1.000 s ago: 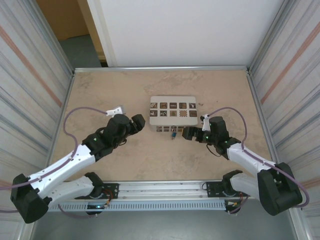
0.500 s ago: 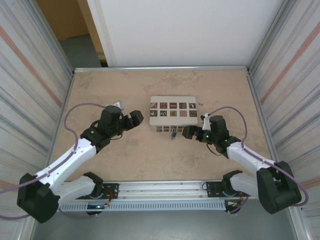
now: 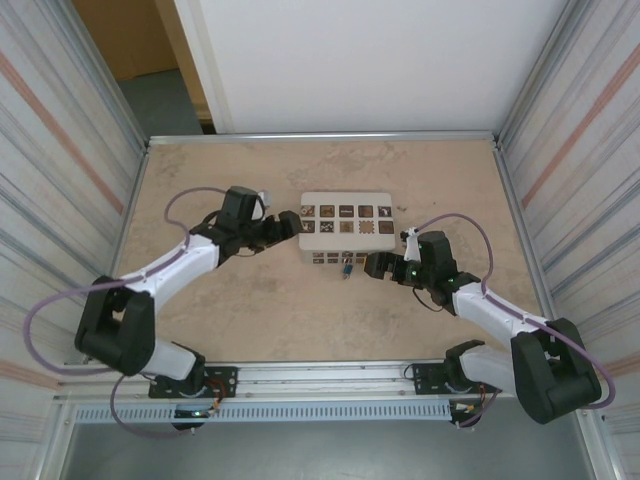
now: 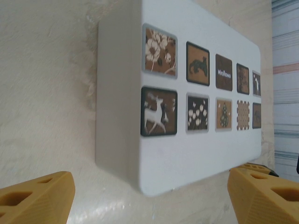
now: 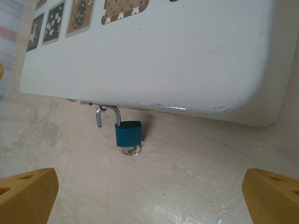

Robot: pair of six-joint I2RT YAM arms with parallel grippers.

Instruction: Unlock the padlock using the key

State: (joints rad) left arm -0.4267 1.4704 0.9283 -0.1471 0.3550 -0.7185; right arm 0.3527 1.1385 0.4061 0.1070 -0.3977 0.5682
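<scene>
The small blue padlock (image 5: 128, 134) hangs from a latch on the near side of the white box (image 5: 187, 56). Its silvery shackle is sprung, with one leg free of the body. The key (image 5: 131, 150) sticks out of the padlock's underside. From above, the padlock (image 3: 346, 268) lies just in front of the box (image 3: 345, 212). My right gripper (image 3: 372, 265) stands open just right of the padlock, nothing between its yellow fingers (image 5: 28, 196). My left gripper (image 3: 284, 226) is open at the box's left end, and its fingers (image 4: 35, 198) straddle the near left corner (image 4: 140, 182) without touching.
The box sits mid-table on the beige tabletop (image 3: 300, 310). Striped walls (image 3: 60, 200) close both sides, and a metal rail (image 3: 320, 375) runs along the near edge between the arm bases. Bare table lies behind and in front of the box.
My left arm swung away from the near left and reached up to the box's left end. My right arm and the padlock stayed put.
</scene>
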